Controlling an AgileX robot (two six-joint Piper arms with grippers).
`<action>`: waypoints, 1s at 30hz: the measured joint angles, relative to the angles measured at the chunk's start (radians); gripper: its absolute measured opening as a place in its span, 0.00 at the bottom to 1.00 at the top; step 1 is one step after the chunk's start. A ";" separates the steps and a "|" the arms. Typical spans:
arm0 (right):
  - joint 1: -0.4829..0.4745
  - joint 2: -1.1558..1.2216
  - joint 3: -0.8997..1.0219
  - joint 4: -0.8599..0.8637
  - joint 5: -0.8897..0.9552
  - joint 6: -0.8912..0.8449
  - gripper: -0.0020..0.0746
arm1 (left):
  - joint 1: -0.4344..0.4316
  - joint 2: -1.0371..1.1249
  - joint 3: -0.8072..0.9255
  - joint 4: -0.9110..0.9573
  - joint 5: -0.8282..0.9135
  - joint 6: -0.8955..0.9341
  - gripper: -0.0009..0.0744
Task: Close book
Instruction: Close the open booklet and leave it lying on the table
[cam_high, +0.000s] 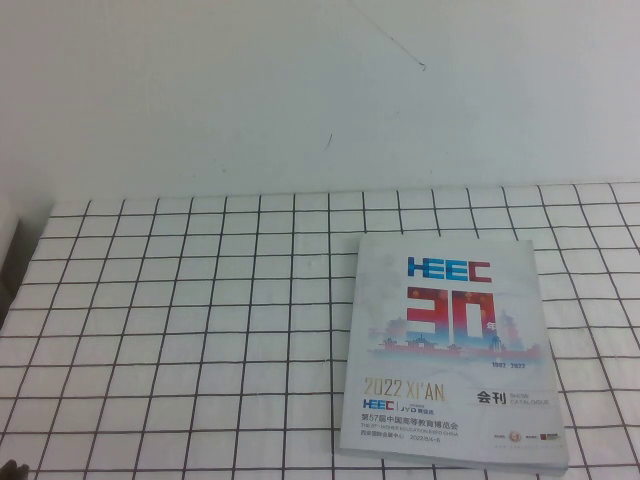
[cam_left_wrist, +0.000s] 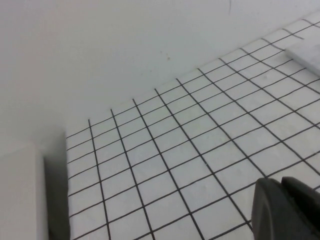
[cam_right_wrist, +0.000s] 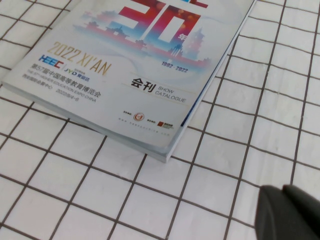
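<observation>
The book (cam_high: 450, 350) lies flat and closed on the checked tablecloth (cam_high: 180, 330), right of centre, its pale HEEC "30" cover facing up. The right wrist view shows the cover's lower part (cam_right_wrist: 135, 70) and the book's near corner. My right gripper (cam_right_wrist: 284, 191) hovers over the cloth just off that corner, fingers shut and holding nothing. My left gripper (cam_left_wrist: 281, 183) is far to the left over bare cloth, also shut and holding nothing. One corner of the book (cam_left_wrist: 307, 50) shows far off in the left wrist view. Only the tip of my left gripper appears in the high view.
A white wall (cam_high: 300, 90) rises behind the table's back edge. A pale block (cam_left_wrist: 20, 195) stands beside the cloth's left edge. The book's front edge lies close to the table's near side.
</observation>
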 joint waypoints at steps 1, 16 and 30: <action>0.000 0.000 0.000 0.000 0.000 0.000 0.02 | 0.001 0.000 0.019 0.009 -0.030 -0.007 0.01; 0.000 0.000 0.000 0.000 0.000 0.000 0.02 | 0.002 -0.002 0.084 0.417 -0.047 -0.794 0.01; 0.000 0.000 0.000 0.000 0.000 0.000 0.02 | 0.002 -0.004 0.083 0.428 -0.038 -0.789 0.01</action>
